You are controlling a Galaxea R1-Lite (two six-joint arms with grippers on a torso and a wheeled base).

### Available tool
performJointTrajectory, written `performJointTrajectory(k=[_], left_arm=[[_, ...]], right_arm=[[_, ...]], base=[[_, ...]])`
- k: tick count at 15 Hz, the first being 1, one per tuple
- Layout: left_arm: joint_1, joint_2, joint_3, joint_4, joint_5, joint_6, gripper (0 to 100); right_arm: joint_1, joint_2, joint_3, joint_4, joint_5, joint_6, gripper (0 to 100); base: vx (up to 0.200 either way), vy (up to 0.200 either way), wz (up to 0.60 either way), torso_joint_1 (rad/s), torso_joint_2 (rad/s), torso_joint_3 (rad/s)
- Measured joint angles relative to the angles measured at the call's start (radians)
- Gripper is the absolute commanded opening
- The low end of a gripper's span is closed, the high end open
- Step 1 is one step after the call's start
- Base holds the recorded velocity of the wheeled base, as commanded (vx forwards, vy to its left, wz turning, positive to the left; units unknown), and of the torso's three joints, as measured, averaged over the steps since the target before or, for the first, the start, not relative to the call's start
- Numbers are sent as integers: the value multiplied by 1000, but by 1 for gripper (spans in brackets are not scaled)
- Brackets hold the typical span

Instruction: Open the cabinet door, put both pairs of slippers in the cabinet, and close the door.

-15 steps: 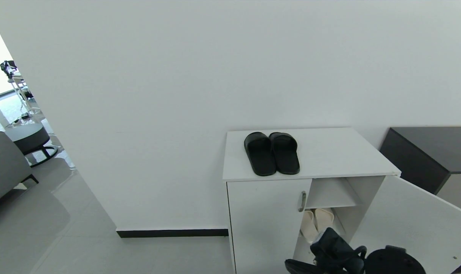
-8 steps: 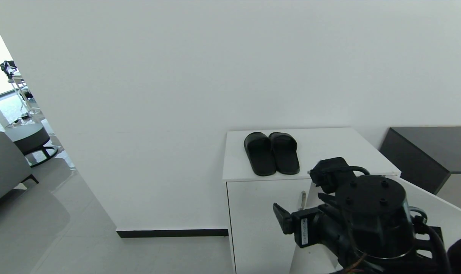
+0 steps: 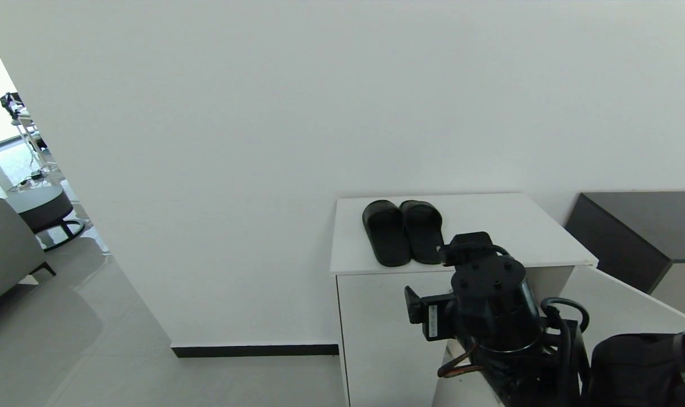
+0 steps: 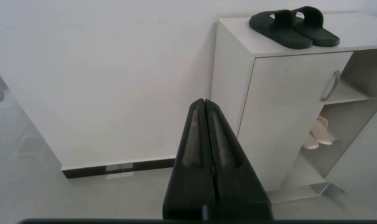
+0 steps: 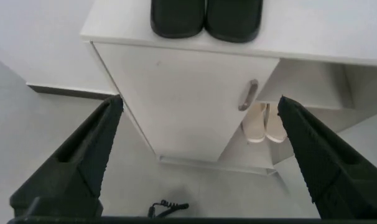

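Note:
A pair of black slippers [image 3: 403, 232] [image 4: 294, 28] [image 5: 206, 17] lies side by side on top of the white cabinet [image 3: 489, 226]. The cabinet's right door [image 3: 619, 308] stands open; its left door [image 5: 176, 93], with a metal handle [image 5: 247, 94] [image 4: 330, 86], is shut. A pair of white slippers [image 5: 266, 122] [image 4: 319, 132] sits low inside the open half. My right arm [image 3: 489, 305] is raised before the cabinet front, and my right gripper [image 5: 200, 104] is open wide and holds nothing. Off to the cabinet's left, my left gripper [image 4: 204, 106] is shut and holds nothing.
A dark cabinet [image 3: 642, 232] stands right of the white one, against the same wall. A grey chair [image 3: 3, 249] and a round stool [image 3: 43, 209] stand far left. A black cable [image 5: 167, 206] lies on the floor. Bare floor [image 3: 150, 373] stretches left of the cabinet.
My right arm has risen from low by the cabinet's opening to the height of its top, and now hides the opening in the head view. The head view has shifted slightly.

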Motion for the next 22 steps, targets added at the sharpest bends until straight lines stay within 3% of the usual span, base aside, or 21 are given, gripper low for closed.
performJointTrajectory(k=[8, 15, 22], left_arm=[[0, 0, 0, 0, 0, 1, 0], [0, 0, 0, 0, 0, 2, 0], [0, 0, 0, 0, 0, 1, 0]], right_arm=[[-33, 82, -55, -1, 9, -6, 100], [-109, 237, -176, -92, 117, -48, 100], [-190, 435, -435, -111, 132, -130, 100]], base=[[200, 0, 0, 4, 3, 2], [0, 0, 0, 0, 0, 0], [0, 0, 0, 0, 0, 0]])
